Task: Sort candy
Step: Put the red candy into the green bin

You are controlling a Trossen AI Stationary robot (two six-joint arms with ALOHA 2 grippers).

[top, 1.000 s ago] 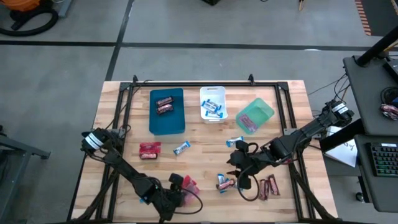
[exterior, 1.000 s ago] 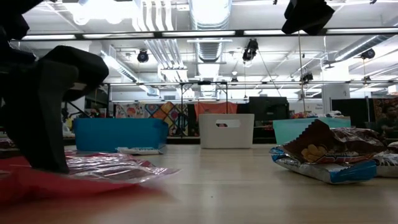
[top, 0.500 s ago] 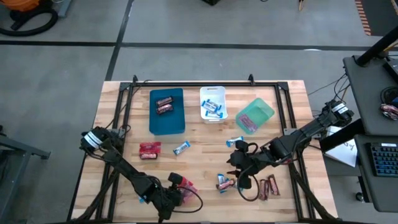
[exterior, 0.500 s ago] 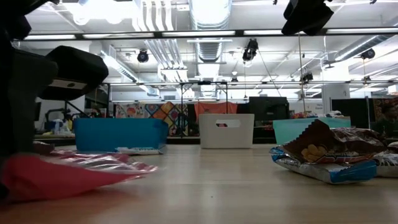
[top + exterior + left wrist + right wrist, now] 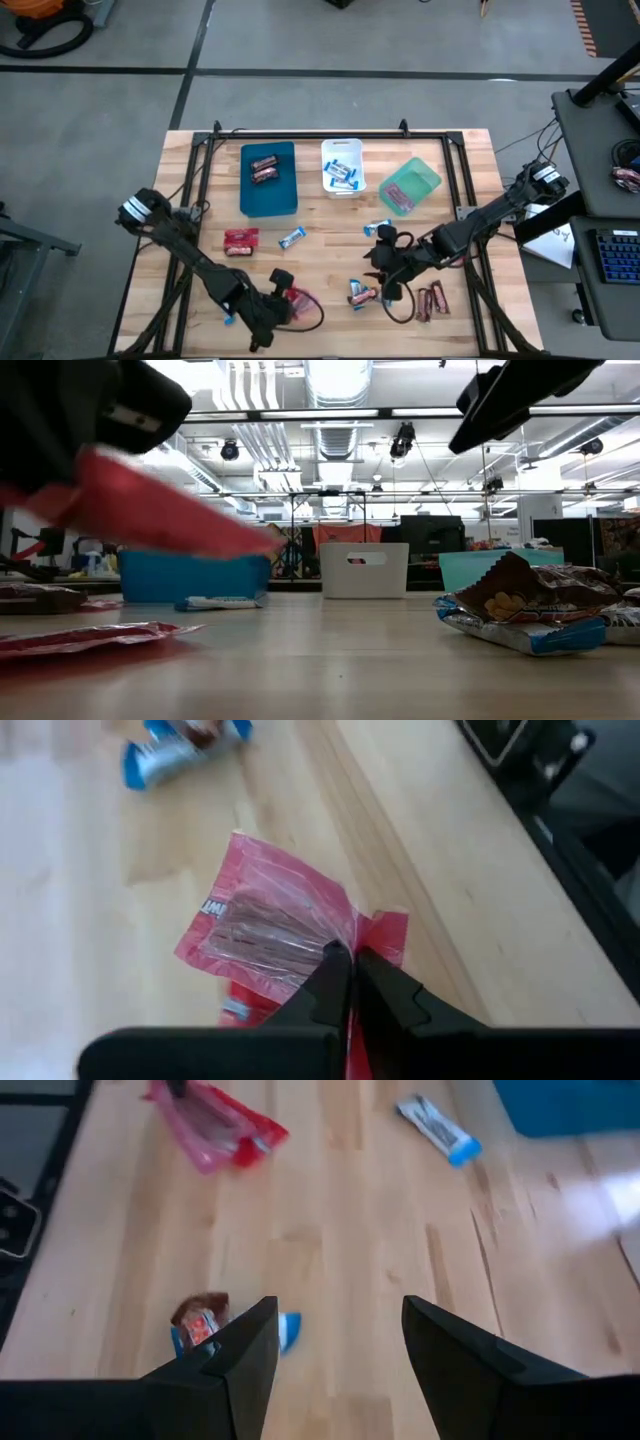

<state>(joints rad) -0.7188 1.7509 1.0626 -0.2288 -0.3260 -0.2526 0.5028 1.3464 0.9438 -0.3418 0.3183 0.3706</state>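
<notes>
Crinkly red plastic candy packet point(image 5: 275, 925) pinched at one corner by left end effector point(image 5: 350, 982), clear of the wooden counter point(image 5: 90, 900) near its front edge, likely for carrying to a tray. Right end effector point(image 5: 335, 1342) spread apart and empty above a blue-and-brown wrapped candy bar point(image 5: 205, 1325), seemingly poised to take the red packet from the left one.

Table point(image 5: 200, 150): three trays are ranged along the far side, long tray point(image 5: 268, 201) at left, small bin point(image 5: 343, 150) in the middle, tilted tray point(image 5: 422, 174) at right, candy lying in each. Loose candy is scattered nearer: one packet point(image 5: 241, 241) and one bar point(image 5: 292, 237) before the long tray, a cluster point(image 5: 432, 299) at near right.
</notes>
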